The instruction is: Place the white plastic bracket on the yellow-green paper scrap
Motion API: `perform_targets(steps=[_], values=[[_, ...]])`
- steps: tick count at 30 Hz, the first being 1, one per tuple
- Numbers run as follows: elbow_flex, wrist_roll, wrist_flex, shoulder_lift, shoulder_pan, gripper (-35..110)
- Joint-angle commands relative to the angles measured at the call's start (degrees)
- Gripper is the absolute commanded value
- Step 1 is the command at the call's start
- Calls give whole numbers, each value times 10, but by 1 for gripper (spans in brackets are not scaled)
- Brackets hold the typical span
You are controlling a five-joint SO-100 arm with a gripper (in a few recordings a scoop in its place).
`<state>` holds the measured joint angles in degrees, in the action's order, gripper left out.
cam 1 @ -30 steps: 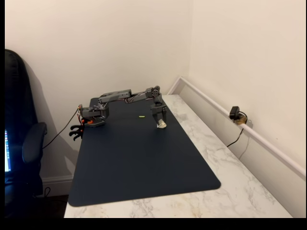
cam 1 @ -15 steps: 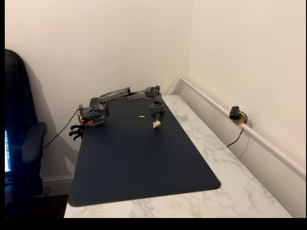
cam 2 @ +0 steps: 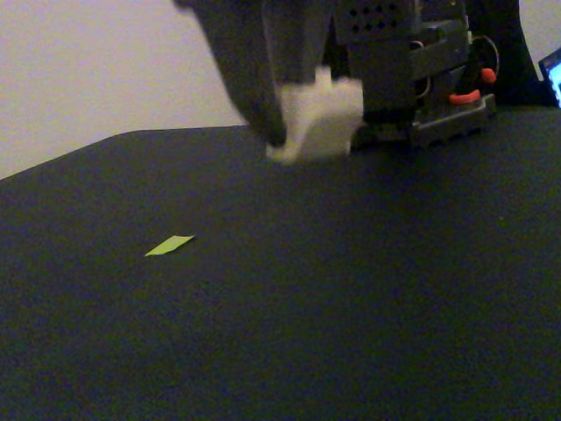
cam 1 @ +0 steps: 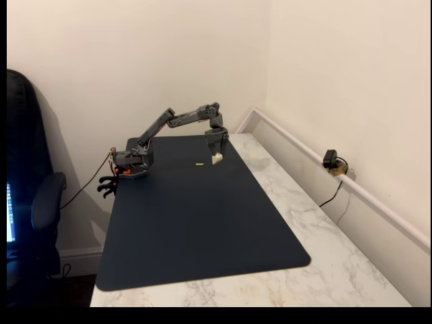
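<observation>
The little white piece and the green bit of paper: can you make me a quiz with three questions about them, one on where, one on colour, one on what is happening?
1. Where is the yellow-green paper scrap?
A. flat on the dark mat
B. on the marble
C. between the fingers

2. What colour is the mat?
A. red
B. dark navy
C. white

3. What is happening to the white plastic bracket?
A. it lies on the scrap
B. it is on the floor
C. the gripper holds it above the mat

Answers: 1 A, the scrap lies alone on the mat in both fixed views. 2 B, the mat looks dark blue beside the pale marble table. 3 C, the fingers grip it, off the mat and apart from the scrap.
</observation>
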<state>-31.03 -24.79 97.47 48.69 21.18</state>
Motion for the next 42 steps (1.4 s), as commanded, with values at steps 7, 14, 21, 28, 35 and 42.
perform_targets(steps=[7,14,21,28,35,42], values=[[-396,-32,-145,317,-9,0],[-540,-42,-185,419,-69,0],[-576,-55,-191,441,-142,0],[-603,-72,-192,445,-203,0],[-628,-91,-221,416,-248,0],[-664,-109,-248,396,-280,0]])
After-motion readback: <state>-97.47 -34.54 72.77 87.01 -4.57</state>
